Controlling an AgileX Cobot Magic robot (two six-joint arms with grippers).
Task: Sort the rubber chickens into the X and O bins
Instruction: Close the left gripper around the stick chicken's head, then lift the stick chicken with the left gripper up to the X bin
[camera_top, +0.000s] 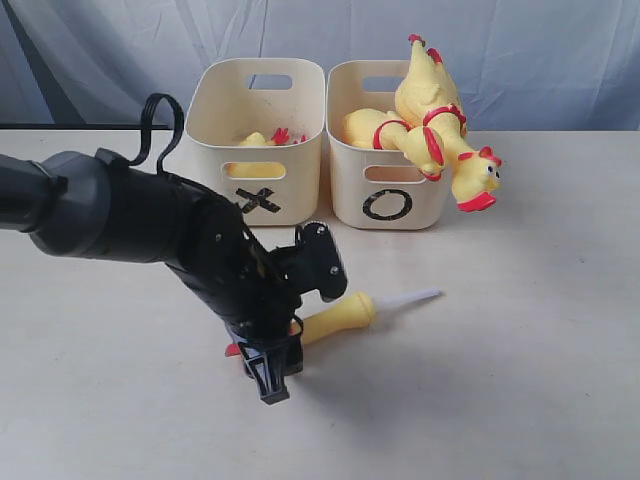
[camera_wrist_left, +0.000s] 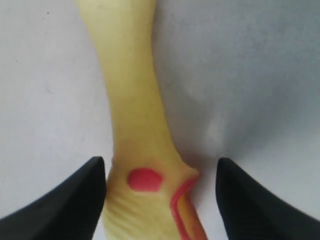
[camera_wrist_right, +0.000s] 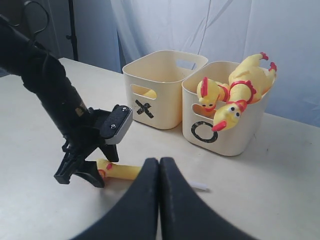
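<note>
With the fingers (camera_wrist_left: 70, 205) of the left gripper (camera_wrist_left: 160, 165) spread wide, the jaws stood one on each side of the head end of the head-neck piece (camera_wrist_left: 132, 100) and clamped nothing. One finger lay just beside the head, and a clear gap showed at the other. The long axis of the piece ran straight out between the fingers, across their closing line, so a closing stroke should catch the head across its width. The piece lay flat on the table (camera_top: 520, 380), its white tube (camera_top: 405, 298) pointing away from the left gripper, in front of the X bin (camera_top: 300, 190) and the O bin (camera_top: 345, 190). The left arm was much the nearer. The right gripper (camera_wrist_right: 160, 167) hung well apart, jaws pressed together and empty.

Only the left wrist view showed the straddle. Only the exterior and right wrist views showed the bins. A yellow body (camera_top: 262, 140) lay in the X bin and two whole chickens (camera_top: 430, 110) in the O bin.
</note>
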